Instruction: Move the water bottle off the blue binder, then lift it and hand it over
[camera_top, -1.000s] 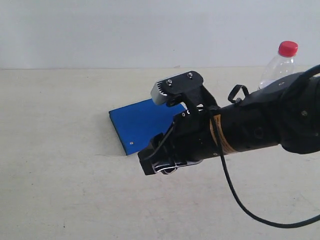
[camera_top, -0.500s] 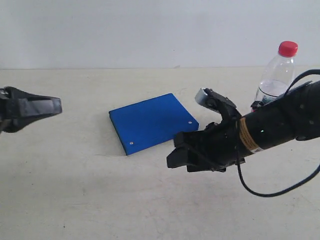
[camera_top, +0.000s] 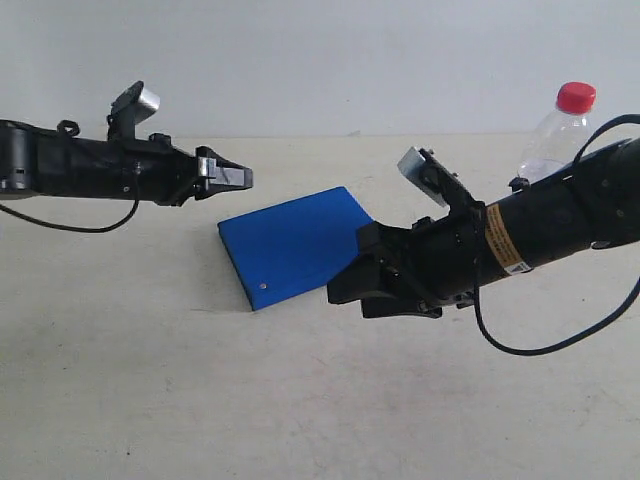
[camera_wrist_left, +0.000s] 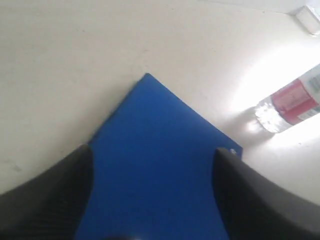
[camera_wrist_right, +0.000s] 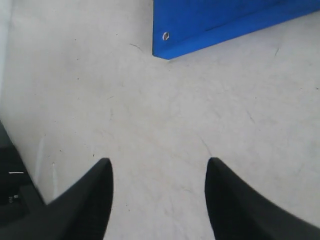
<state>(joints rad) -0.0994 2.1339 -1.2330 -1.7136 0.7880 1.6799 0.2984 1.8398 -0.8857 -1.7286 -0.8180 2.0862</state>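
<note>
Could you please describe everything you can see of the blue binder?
The blue binder is a flat, bright-blue rectangle with a stiff-looking cover. It is closed and lies flat, turned askew, on the pale table. A small silver rivet sits near its front corner. Nothing rests on it; the water bottle stands apart on the table. The left claw and right claw are open and appear clear of it, though the right arm hides one corner.

blue binder: bright blue, closed, lying flat on the table, couple of silver rivets near one edge | water bottle: clear plastic, red cap, red label band, standing upright, well clear of the binder
</note>
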